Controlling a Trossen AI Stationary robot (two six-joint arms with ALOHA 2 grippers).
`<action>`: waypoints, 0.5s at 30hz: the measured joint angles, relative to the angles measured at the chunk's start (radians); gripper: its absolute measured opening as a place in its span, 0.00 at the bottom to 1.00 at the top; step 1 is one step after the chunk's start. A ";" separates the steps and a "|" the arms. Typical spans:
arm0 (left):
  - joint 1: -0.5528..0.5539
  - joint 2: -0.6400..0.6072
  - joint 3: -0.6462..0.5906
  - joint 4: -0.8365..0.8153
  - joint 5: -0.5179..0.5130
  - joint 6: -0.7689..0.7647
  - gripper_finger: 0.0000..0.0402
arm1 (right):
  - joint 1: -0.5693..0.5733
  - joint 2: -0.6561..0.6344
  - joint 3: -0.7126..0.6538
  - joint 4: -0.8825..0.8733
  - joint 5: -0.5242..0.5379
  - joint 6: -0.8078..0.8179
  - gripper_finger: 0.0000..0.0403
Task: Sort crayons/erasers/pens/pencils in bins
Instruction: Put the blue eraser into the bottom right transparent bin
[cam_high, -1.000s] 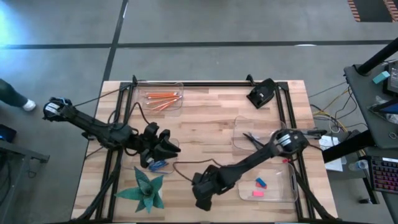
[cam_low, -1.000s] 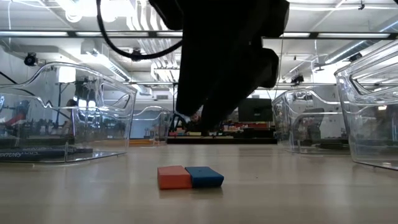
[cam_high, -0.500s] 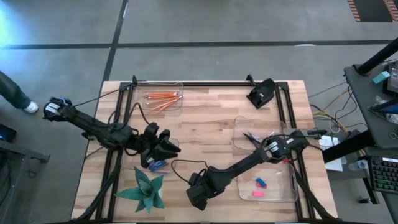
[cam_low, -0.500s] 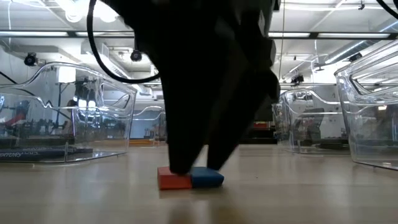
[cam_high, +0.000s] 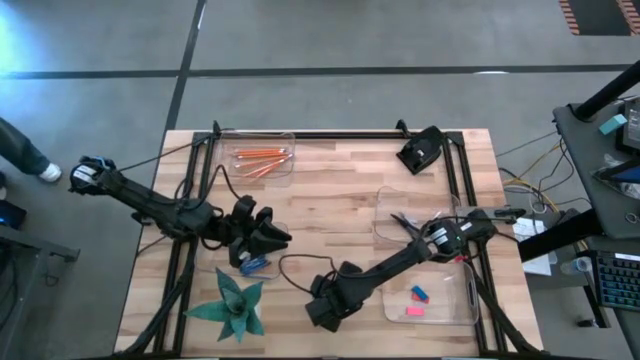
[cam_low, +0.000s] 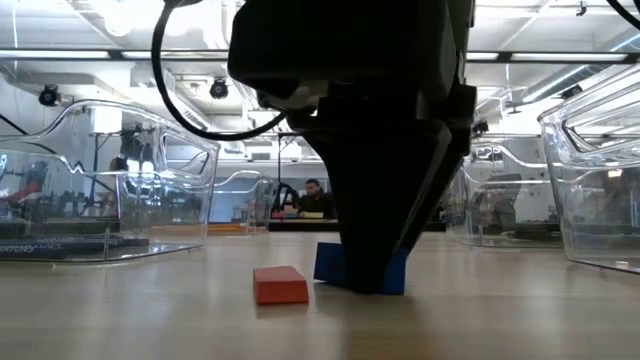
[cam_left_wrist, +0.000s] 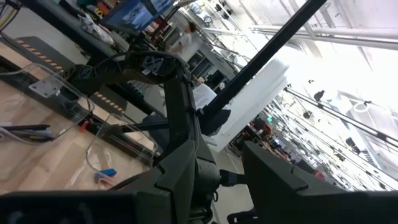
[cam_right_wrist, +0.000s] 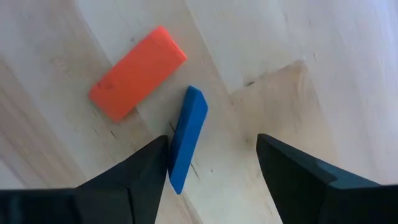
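My right gripper (cam_right_wrist: 213, 146) is open, low over the table near its near edge (cam_high: 322, 312). A blue eraser (cam_right_wrist: 188, 134) stands tipped up on one long edge between the fingers, against one of them. A red eraser (cam_right_wrist: 137, 73) lies flat on the wood just beyond it, apart from it. In the low view the blue eraser (cam_low: 332, 264) shows partly behind the gripper, next to the red eraser (cam_low: 280, 284). My left gripper (cam_high: 274, 238) is open and waits over the left side, by the bin that holds blue crayons (cam_high: 252, 266). My right gripper touches the blue eraser with the inner side of one finger (cam_right_wrist: 146, 171), which lies against the eraser's broad face near its end (cam_right_wrist: 176, 155). The other finger stands well apart from it. The fingers point down from above. The eraser rests on the table on its long edge, tilted.
A far-left bin holds orange pencils (cam_high: 262, 157). Dark pens (cam_high: 405, 222) lie in the right bin. A blue and a pink eraser (cam_high: 416, 302) sit in the near-right bin. A green plant lies near the left corner, a black object (cam_high: 420, 150) at the far right.
My right gripper came down onto the two erasers, which lay flat side by side and touching, then shifted a little sideways. The blue eraser slid away from the red one and tipped up onto its edge. The red eraser stayed where it was.
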 joint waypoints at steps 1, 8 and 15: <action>0.000 0.000 0.000 0.000 0.000 0.000 0.30 | 0.000 0.000 0.000 0.003 0.001 -0.008 0.58; 0.000 0.000 0.000 0.002 0.000 0.000 0.30 | 0.000 0.000 -0.001 0.018 -0.002 -0.051 0.40; 0.000 0.000 -0.001 0.002 0.000 0.000 0.30 | 0.003 -0.012 -0.003 0.009 -0.031 -0.144 0.05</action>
